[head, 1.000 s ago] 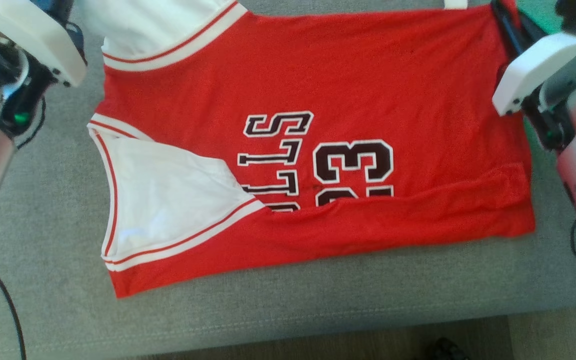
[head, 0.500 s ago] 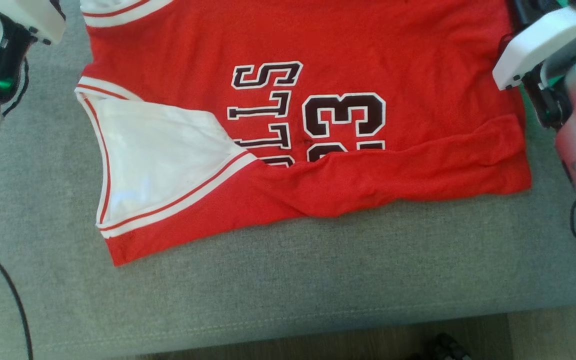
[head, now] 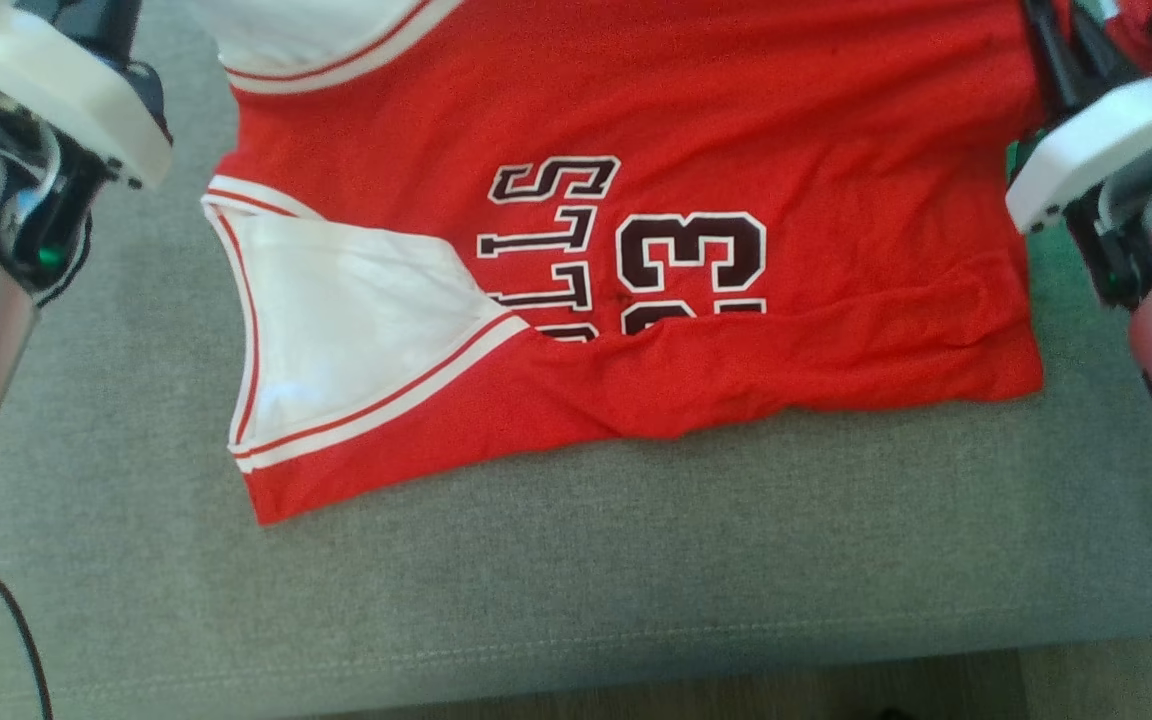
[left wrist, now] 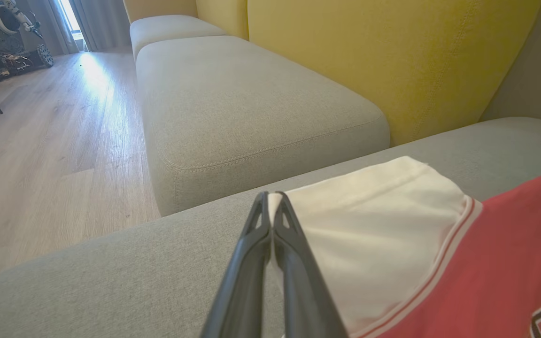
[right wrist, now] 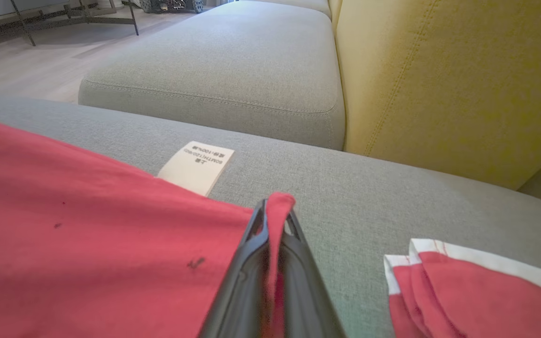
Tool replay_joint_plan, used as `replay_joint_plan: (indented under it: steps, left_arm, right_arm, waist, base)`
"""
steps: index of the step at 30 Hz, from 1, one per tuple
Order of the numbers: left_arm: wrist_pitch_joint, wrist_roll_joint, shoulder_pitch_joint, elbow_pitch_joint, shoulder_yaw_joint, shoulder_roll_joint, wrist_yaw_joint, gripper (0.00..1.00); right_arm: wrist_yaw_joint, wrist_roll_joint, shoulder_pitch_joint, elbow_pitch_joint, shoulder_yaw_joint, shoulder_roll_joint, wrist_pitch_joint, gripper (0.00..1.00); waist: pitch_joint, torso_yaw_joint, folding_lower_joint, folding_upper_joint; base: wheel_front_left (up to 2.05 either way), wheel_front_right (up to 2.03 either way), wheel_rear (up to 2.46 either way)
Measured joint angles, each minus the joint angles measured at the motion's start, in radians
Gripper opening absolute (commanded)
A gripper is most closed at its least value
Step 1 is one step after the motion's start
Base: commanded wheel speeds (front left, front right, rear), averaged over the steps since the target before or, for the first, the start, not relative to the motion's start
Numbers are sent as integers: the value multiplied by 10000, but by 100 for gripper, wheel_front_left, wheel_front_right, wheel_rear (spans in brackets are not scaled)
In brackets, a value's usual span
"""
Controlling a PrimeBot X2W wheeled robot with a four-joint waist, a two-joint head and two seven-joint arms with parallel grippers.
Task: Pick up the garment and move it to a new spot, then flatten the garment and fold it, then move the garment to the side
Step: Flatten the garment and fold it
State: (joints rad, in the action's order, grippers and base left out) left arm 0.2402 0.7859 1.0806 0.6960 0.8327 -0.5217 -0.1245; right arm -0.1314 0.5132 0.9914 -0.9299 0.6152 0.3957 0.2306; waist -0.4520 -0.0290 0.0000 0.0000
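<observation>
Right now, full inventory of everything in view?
jersey: 1, red and white, spread on near cushion
label: 1, white, at jersey's far edge
cloth: 1, red with white trim, beside right fingers; cannot tell if part of jersey
far cushion: 1, grey, next along
backrest: 1, yellow, behind cushions
floor: wood, beyond cushions
left fingers: 2, dark, shut on jersey's white corner
right fingers: 2, dark, shut on jersey's red corner

matt red cloth jersey on coarse-woven grey fabric cushion, smooth wood floor beyond.
</observation>
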Motion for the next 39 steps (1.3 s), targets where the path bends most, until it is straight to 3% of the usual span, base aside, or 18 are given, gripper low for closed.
replay_joint_plan:
  steps: [16,27,39]
  left_arm:
    - [-31,309,-1992,-1772,401,-861,58,0]
    - [-934,456,-3496,-3444,1049,-1613,437,0]
    - [-2150,1034,-4684,-4995,1601,-2635,468,0]
  right_arm:
    - [0,779,-1787,1051,301,723,-495,0]
    - [0,1758,-3289,2579,671,1651,-2125,0]
    - [0,1714,-4166,3749,520,2213,-2932,0]
  waist:
    - [1364,181,-1,0]
    - [2078,372,-1,0]
    - [2448,371,-1,0]
  base:
    - [0,0,0]
    - [0,0,0]
    - [0,0,0]
